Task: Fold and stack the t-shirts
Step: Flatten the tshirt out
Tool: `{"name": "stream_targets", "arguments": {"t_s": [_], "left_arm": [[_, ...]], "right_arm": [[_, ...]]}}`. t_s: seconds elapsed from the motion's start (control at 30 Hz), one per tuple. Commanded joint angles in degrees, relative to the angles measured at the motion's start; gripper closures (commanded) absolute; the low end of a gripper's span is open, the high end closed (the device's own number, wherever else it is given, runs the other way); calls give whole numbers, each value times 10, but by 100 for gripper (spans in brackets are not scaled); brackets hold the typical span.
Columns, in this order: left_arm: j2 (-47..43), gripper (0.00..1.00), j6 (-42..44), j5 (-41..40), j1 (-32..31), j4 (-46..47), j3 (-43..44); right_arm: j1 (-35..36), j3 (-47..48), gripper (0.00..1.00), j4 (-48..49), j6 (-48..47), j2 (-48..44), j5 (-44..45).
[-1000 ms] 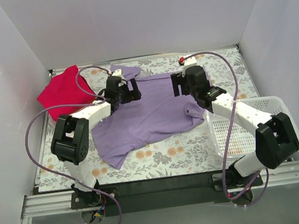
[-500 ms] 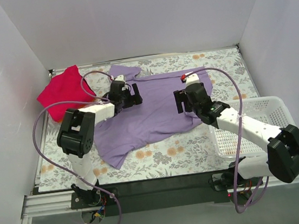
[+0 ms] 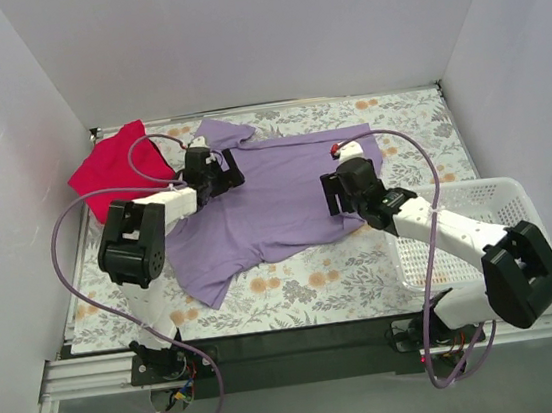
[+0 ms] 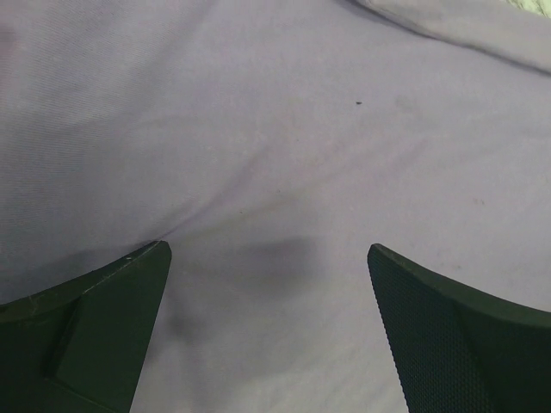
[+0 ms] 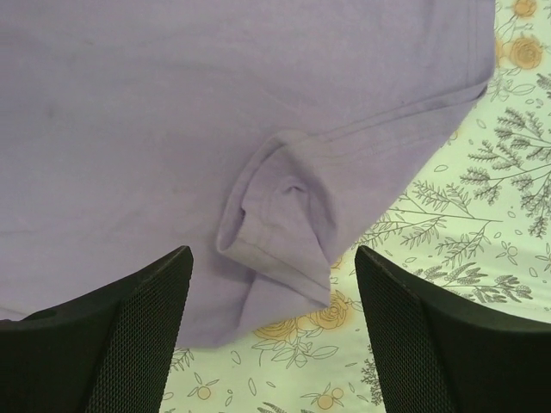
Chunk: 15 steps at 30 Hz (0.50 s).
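The pale lavender purple cotton t-shirt [image 3: 275, 201] is lying spread out, mostly flat, in the middle of the table. Its long axis is running on a diagonal from the near-left, where a straight edge is pointing toward the left arm's base, up to the far-right. One short sleeve [image 3: 227, 132] is sticking out toward the back wall. The other sleeve [image 5: 284, 225] is lying doubled over on itself at the shirt's near-right edge, its stitched cuff showing. Which end is carrying the collar cannot be told. The cloth is looking smooth and plain, with only soft creases.

The left gripper [image 4: 267, 251] is hanging low over the shirt's far-left part with its two dark fingers spread wide, clasping nothing; shallow wrinkles are running between them. The right gripper [image 5: 271, 251] is hovering over the near-right edge, its fingers likewise held apart and empty, with the doubled sleeve lying in the gap below them.

The bright red soft cloth t-shirt [image 3: 115, 168] is lying folded into a rectangle at the far-left corner, just beside the lavender one.

A pale tablecloth printed with orange flowers and grey-green leaves [image 3: 316, 284] is covering the table. A white plastic mesh basket [image 3: 502, 201] is standing at the right edge, beside the right arm. Plain white walls [image 3: 255, 38] are closing in the back and both sides.
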Motion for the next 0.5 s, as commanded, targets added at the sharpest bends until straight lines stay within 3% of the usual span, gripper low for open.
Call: {"name": "stream_targets", "arguments": {"t_s": [0.0,0.47], "left_arm": [[-12,8,3,-24,29,-32,-18],[-32,8,17,-14,41,-32,-14]], "right_arm": [[4,24,32,5,2,20,-4],[8,94,40,11,-11,148,-51]]}}
